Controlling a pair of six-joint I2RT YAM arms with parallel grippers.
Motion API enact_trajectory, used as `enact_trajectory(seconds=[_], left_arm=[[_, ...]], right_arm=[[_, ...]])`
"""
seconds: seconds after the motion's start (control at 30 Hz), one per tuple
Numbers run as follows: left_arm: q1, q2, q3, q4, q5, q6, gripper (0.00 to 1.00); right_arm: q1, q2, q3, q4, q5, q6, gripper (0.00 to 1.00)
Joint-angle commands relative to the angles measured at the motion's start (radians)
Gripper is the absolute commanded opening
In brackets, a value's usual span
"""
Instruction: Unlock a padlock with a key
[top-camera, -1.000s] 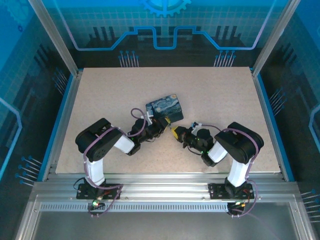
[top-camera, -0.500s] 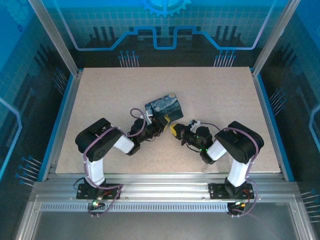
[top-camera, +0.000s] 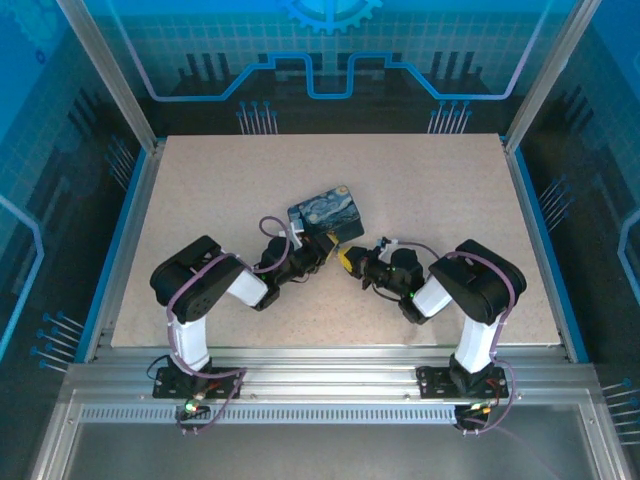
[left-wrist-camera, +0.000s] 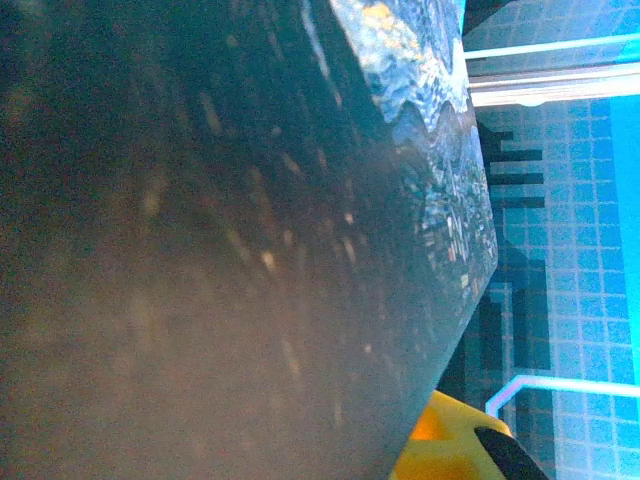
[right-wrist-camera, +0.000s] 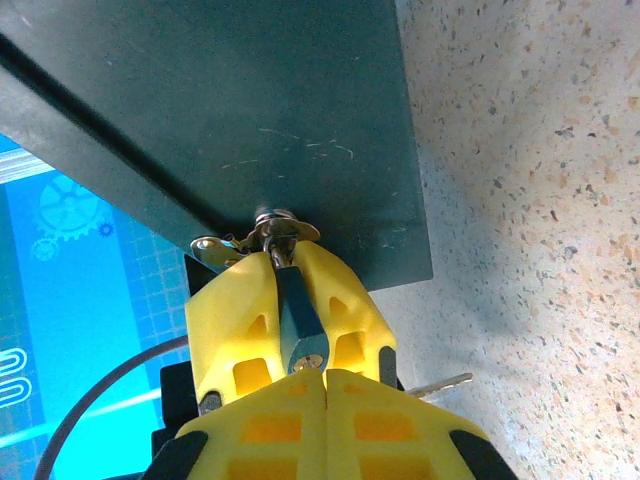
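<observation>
My left end effector (right-wrist-camera: 288, 272) is clenched on the padlock (right-wrist-camera: 298, 320), which hangs by its shackle from the hasp (right-wrist-camera: 281, 231) on the dark box (right-wrist-camera: 230, 120). The keyhole faces my right wrist camera and looks empty, so I judge the unlocking not yet begun. A thin metal sliver I take for the key (right-wrist-camera: 443, 383) pokes out beside my finger, over the worktop (right-wrist-camera: 530, 200). It has yet to be inserted and turned. My left end effector (top-camera: 320, 249) sits against the box's near edge. Since a second ago the box has shifted slightly left and my right end effector has followed it in.
</observation>
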Motion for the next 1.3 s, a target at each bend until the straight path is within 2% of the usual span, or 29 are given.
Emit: enact_trajectory(seconds=[0.0,0.3,0.47,0.53,0.63,0.87,1.03,1.27], left_arm=[[-0.041,-0.017,-0.015,0.054,0.152,0.012,0.00],[-0.030,-0.036,-0.028,0.027,0.134,0.016,0.00],[0.000,-0.065,-0.043,-0.021,0.114,0.026,0.00],[0.008,-0.072,-0.044,-0.038,0.110,0.029,0.00],[0.012,-0.083,-0.041,-0.069,0.103,0.038,0.00],[0.012,-0.127,-0.025,-0.176,0.100,0.071,0.00],[0.012,-0.188,0.002,-0.308,0.102,0.107,0.00],[0.008,-0.235,0.041,-0.453,0.109,0.138,0.00]], right_arm=[[-0.015,0.012,0.048,-0.029,0.023,-0.026,0.00],[-0.036,-0.036,0.005,-0.068,-0.010,-0.072,0.00],[-0.066,-0.171,-0.037,-0.234,-0.038,-0.152,0.15],[-0.077,-0.244,-0.045,-0.330,-0.051,-0.196,0.21],[-0.084,-0.379,-0.033,-0.578,-0.066,-0.272,0.31],[-0.098,-0.677,0.057,-1.168,-0.023,-0.531,0.35],[-0.097,-0.743,0.114,-1.394,0.013,-0.692,0.33],[0.023,-0.726,0.269,-1.637,0.167,-0.940,0.36]])
